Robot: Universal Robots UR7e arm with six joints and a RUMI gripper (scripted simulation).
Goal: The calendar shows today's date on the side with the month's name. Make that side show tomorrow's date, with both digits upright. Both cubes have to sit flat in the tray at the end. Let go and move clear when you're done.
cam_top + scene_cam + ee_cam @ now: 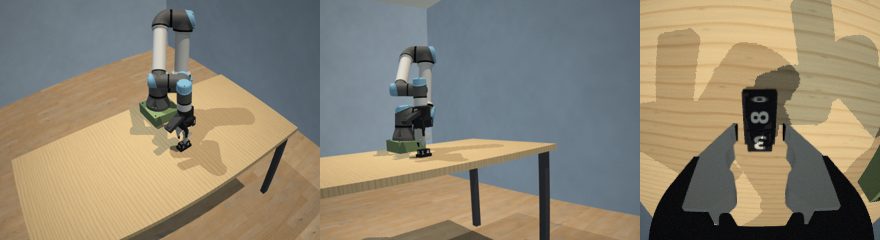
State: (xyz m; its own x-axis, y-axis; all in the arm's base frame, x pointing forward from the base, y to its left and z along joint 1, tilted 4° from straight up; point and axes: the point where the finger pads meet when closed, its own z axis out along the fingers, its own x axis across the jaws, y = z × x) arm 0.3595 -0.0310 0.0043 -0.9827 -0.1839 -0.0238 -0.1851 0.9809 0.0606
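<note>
from my wrist view the left finger (715, 175) flanks the calendar (759, 120) on the table (690, 80), nearer cube's top reading 3, farther one 8, then the right finger. the gripper (759, 136) stands part spread, pinching nothing, fingertips beside the nearer cube.

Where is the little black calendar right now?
The calendar sits on the wooden table just in front of the robot's green base. In the top view it is right of the middle, directly under the gripper, whose fingers reach down on either side of it.
</note>
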